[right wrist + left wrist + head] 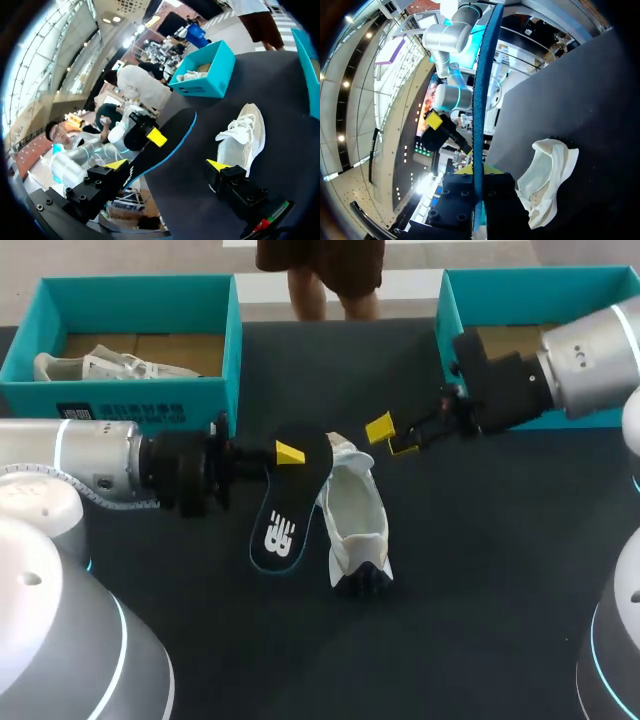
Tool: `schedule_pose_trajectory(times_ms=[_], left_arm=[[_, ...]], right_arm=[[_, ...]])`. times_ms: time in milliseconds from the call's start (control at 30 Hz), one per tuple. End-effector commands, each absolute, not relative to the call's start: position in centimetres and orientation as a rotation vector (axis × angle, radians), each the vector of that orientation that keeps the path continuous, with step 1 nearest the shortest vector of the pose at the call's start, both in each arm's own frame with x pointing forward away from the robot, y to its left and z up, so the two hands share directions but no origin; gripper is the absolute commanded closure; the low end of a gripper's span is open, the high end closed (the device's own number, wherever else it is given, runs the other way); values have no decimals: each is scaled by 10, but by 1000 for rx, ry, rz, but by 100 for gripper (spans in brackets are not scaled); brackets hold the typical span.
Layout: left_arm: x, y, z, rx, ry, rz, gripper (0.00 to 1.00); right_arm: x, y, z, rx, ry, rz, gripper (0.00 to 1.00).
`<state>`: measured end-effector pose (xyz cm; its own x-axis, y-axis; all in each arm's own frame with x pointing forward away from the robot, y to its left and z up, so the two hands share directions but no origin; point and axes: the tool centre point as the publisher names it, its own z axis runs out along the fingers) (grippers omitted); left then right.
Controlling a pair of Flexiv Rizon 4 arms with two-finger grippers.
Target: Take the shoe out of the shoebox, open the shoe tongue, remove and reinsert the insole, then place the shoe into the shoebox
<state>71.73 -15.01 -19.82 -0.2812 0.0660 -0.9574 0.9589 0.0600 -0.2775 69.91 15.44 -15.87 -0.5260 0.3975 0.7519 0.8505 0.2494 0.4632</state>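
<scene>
Left gripper (290,453) is clamped on the dark insole (288,515), holding it just beside the white shoe (355,515), which sits mid-desk. Reinserting looks next: I'd line the insole up with the shoe's opening and feed it in end first while the other arm steadies the shoe. The left arm reaches in level from its side. The right gripper (392,438) hovers spread wide, empty, near the shoe.

The silver left arm (95,462) is lying level across the frame's left middle, its black-bodied, yellow-tipped left gripper (289,453) pinching a black foam insole (290,502) near centre. The silver right arm (590,345) is slanting in from the upper right, its right gripper (392,438) holding its yellow-tipped fingers spread apart, gripping nothing.
</scene>
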Motion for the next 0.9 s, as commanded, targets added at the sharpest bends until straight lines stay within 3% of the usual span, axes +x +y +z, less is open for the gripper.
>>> schedule_pose_trajectory(times_ms=[33,233,567,900], left_arm=[[717,-150,-199,1077,1493,-1339,100],[707,-148,-197,1023,1547,-1452,100],[684,-149,-202,864,1606,-1748,100],[671,-156,-216,763,1640,-1789,100]], right_arm=[[702,156,-153,-731,-2647,-1124,0],[700,152,-158,-671,-2912,-1186,0],[702,146,-171,-352,-3335,-983,0],[700,145,-180,-334,-3321,-962,0]])
